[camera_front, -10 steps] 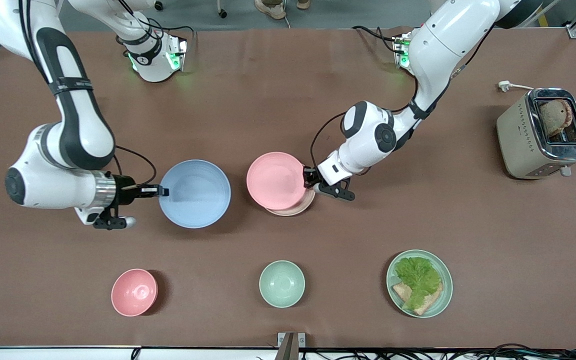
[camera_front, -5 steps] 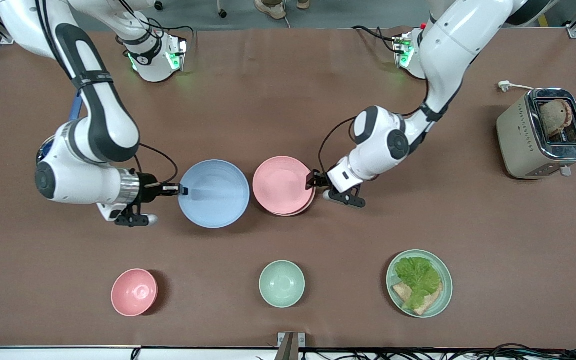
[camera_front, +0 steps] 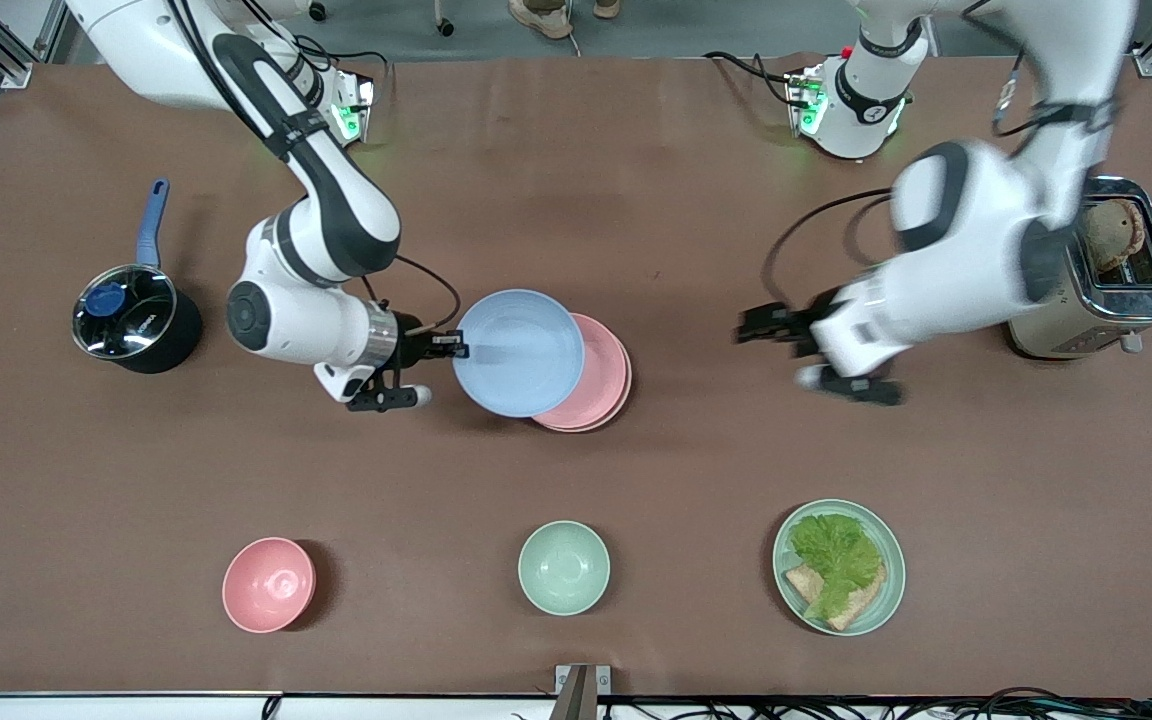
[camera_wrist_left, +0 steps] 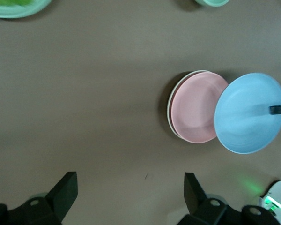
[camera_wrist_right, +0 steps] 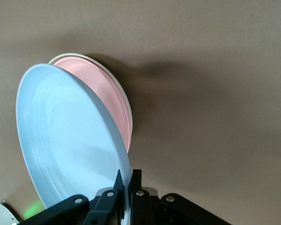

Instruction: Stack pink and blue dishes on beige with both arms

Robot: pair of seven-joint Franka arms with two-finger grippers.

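Note:
My right gripper [camera_front: 454, 346] [camera_wrist_right: 128, 177] is shut on the rim of the pastel blue plate [camera_front: 519, 352] [camera_wrist_right: 65, 140]. It holds the plate tilted in the air, partly over the pink plate [camera_front: 604, 372] [camera_wrist_left: 194, 108]. The pink plate lies on the beige plate [camera_wrist_left: 169, 107] [camera_wrist_right: 128, 101], of which only a thin rim shows. My left gripper [camera_front: 749, 327] [camera_wrist_left: 131, 187] is open and empty, over bare table between the stack and the toaster.
A black pot [camera_front: 141, 325] with a blue handle stands at the right arm's end. A pink bowl [camera_front: 269, 585], a mint bowl [camera_front: 564, 567] and a mint plate [camera_front: 894, 560] with lettuce and bread lie nearer the front camera. A toaster [camera_front: 1046, 275] stands at the left arm's end.
My left gripper let go of the pink plate on the beige one and pulled away toward the toaster. My right arm carried the blue plate over toward the stack.

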